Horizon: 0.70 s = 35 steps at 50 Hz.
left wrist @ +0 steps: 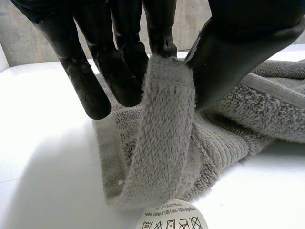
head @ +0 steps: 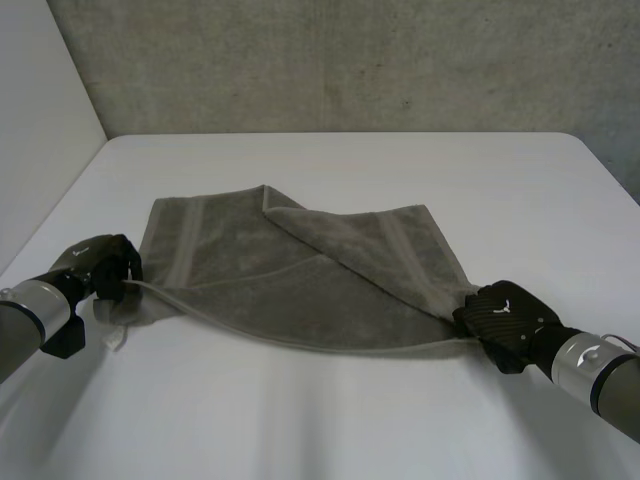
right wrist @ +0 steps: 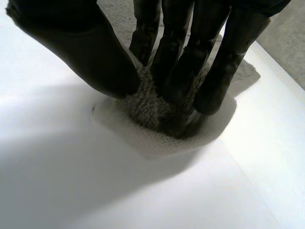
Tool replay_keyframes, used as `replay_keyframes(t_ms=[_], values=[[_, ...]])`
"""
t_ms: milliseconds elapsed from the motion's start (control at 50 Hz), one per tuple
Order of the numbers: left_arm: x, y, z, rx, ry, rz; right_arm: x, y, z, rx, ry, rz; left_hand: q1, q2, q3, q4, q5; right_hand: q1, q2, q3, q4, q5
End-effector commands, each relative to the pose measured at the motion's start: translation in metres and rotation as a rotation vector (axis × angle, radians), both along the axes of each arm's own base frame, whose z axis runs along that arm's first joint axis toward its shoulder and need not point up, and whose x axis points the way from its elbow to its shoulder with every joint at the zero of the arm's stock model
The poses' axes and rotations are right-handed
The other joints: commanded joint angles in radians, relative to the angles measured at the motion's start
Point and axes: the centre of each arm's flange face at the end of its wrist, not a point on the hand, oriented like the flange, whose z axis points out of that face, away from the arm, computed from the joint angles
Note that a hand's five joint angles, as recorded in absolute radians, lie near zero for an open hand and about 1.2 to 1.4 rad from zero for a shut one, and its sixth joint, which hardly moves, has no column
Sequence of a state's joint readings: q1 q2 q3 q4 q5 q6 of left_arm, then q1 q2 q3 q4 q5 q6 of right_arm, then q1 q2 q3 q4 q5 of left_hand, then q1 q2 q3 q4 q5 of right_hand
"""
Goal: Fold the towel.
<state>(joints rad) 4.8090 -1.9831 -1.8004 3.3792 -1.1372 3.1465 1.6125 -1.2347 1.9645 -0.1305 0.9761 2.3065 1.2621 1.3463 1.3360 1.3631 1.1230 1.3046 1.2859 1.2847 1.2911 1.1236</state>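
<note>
The left hand (head: 105, 265) and right hand (head: 500, 320) each pinch a near corner of the grey terry towel (head: 300, 285); an even lift probably follows.

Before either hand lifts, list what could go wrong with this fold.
1. The left hand pinches only a narrow hem of the towel between fingers and thumb; a pull could slip it free.
2. The right hand has its corner bunched under the fingertips against the table; it may end up crumpled or drop out.
3. A flap lies folded diagonally over the far side, so the fold could come out skewed.
</note>
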Motion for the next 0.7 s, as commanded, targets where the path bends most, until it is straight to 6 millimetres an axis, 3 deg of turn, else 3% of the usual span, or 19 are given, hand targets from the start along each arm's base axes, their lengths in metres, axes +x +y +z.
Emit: replay_keyframes(t_ms=[20, 80, 120, 140, 200, 220, 240, 260, 280, 300, 320, 340, 380, 400, 440, 520, 580, 660, 700], values=[[-0.002, 0.002, 0.007, -0.003, -0.003, -0.011, 0.0, -0.006, 0.005, -0.015, -0.009, -0.032, 0.134, 0.05, 0.06, 0.033, 0.099, 0.092, 0.11, 0.112, 0.105, 0.098], [-0.006, 0.007, 0.024, -0.022, -0.002, -0.026, 0.004, -0.012, 0.022, -0.042, -0.056, -0.053, 0.134, 0.05, 0.06, 0.033, 0.099, 0.092, 0.11, 0.112, 0.105, 0.098], [-0.007, 0.009, 0.035, -0.041, -0.002, -0.029, 0.004, -0.018, 0.071, -0.133, -0.151, -0.089, 0.134, 0.05, 0.06, 0.033, 0.099, 0.092, 0.11, 0.112, 0.105, 0.098], [-0.007, 0.012, 0.047, -0.068, -0.005, -0.03, 0.004, -0.018, 0.071, -0.134, -0.152, -0.09, 0.134, 0.05, 0.06, 0.033, 0.099, 0.092, 0.11, 0.112, 0.105, 0.098], [-0.008, 0.015, 0.061, -0.106, -0.007, -0.03, 0.002, -0.02, 0.127, -0.22, -0.271, -0.116, 0.134, 0.05, 0.06, 0.033, 0.099, 0.092, 0.11, 0.112, 0.105, 0.098], [-0.008, 0.019, 0.078, -0.152, -0.009, -0.03, 0.0, -0.02, 0.155, -0.264, -0.332, -0.127, 0.134, 0.05, 0.06, 0.033, 0.099, 0.092, 0.11, 0.112, 0.105, 0.098], [-0.009, 0.022, 0.096, -0.206, -0.007, -0.028, 0.0, -0.02, 0.155, -0.264, -0.333, -0.127, 0.134, 0.05, 0.06, 0.033, 0.099, 0.092, 0.11, 0.112, 0.105, 0.098], [-0.009, 0.022, 0.096, -0.206, -0.007, -0.028, -0.003, -0.02, 0.182, -0.308, -0.39, -0.132, 0.134, 0.05, 0.06, 0.033, 0.099, 0.092, 0.11, 0.112, 0.105, 0.098], [-0.009, 0.027, 0.117, -0.263, 0.002, -0.025, -0.007, -0.02, 0.207, -0.351, -0.433, -0.141, 0.134, 0.05, 0.06, 0.033, 0.099, 0.092, 0.11, 0.112, 0.105, 0.098], [-0.01, 0.032, 0.138, -0.321, 0.02, -0.021, -0.007, -0.02, 0.207, -0.351, -0.433, -0.141, 0.134, 0.05, 0.06, 0.033, 0.099, 0.092, 0.11, 0.112, 0.105, 0.098], [-0.011, 0.036, 0.162, -0.383, 0.047, -0.018, -0.011, -0.018, 0.228, -0.377, -0.462, -0.144, 0.134, 0.05, 0.06, 0.033, 0.099, 0.092, 0.11, 0.112, 0.105, 0.098], [-0.011, 0.036, 0.162, -0.384, 0.047, -0.018, -0.015, -0.015, 0.245, -0.389, -0.475, -0.145, 0.134, 0.05, 0.06, 0.033, 0.099, 0.092, 0.11, 0.112, 0.105, 0.098], [-0.013, 0.047, 0.204, -0.483, 0.105, -0.019, -0.021, -0.013, 0.265, -0.407, -0.474, -0.145, 0.134, 0.05, 0.06, 0.033, 0.099, 0.092, 0.11, 0.112, 0.105, 0.098], [-0.013, 0.047, 0.204, -0.483, 0.105, -0.019, -0.021, -0.013, 0.265, -0.407, -0.474, -0.145, 0.134, 0.05, 0.06, 0.033, 0.099, 0.092, 0.11, 0.112, 0.105, 0.098], [-0.014, 0.057, 0.237, -0.544, 0.146, -0.026, -0.025, -0.008, 0.293, -0.436, -0.469, -0.134, 0.134, 0.05, 0.06, 0.033, 0.099, 0.092, 0.11, 0.112, 0.105, 0.098], [-0.016, 0.061, 0.258, -0.564, 0.165, -0.043, -0.025, -0.009, 0.305, -0.443, -0.469, -0.127, 0.134, 0.05, 0.06, 0.033, 0.099, 0.092, 0.11, 0.112, 0.105, 0.098], [-0.018, 0.055, 0.265, -0.563, 0.172, -0.055, -0.01, -0.039, 0.286, -0.358, -0.463, -0.11, 0.134, 0.05, 0.06, 0.033, 0.099, 0.092, 0.11, 0.112, 0.105, 0.098], [-0.026, 0.011, 0.235, -0.451, 0.181, -0.069, 0.028, -0.047, 0.264, -0.3, -0.412, -0.072, 0.134, 0.05, 0.06, 0.033, 0.099, 0.092, 0.11, 0.112, 0.105, 0.098], [-0.035, -0.001, 0.222, -0.409, 0.184, -0.087, 0.053, -0.058, 0.234, -0.259, -0.276, -0.088, 0.134, 0.05, 0.06, 0.033, 0.099, 0.092, 0.11, 0.112, 0.105, 0.098]])
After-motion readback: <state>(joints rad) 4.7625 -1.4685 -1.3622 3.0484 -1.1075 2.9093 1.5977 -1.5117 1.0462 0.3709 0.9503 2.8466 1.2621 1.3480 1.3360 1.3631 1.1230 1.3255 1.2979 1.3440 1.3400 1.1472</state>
